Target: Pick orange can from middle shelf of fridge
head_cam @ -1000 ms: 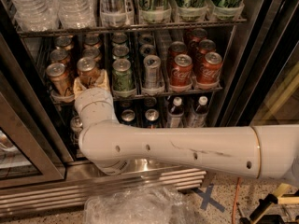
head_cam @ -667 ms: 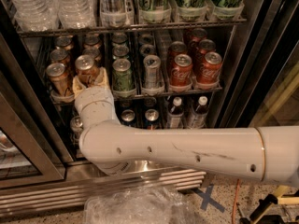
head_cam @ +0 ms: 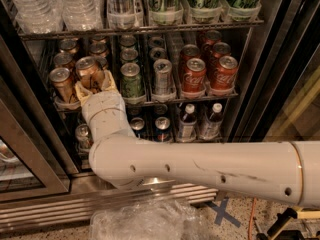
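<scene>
One orange can (head_cam: 90, 70), tipped so its long axis leans left and back, sits at the left front of the middle shelf (head_cam: 165, 100) of the fridge (head_cam: 260, 84), straight ahead of the tool (head_cam: 95, 83), whose two fingers seem closed around its lower body.

The pincer (head_cam: 95, 83), at the left lanes of the middle shelf (head_cam: 170, 102), clamps the orange can (head_cam: 90, 70) and covers its lower half. The can's lettering is too blurred to read. The arm (head_cam: 200, 166) masks much of the bottom of the fridge (head_cam: 260, 84) and runs off the right edge. The water bottles (head_cam: 75, 4) above are cropped by the top edge.
</scene>
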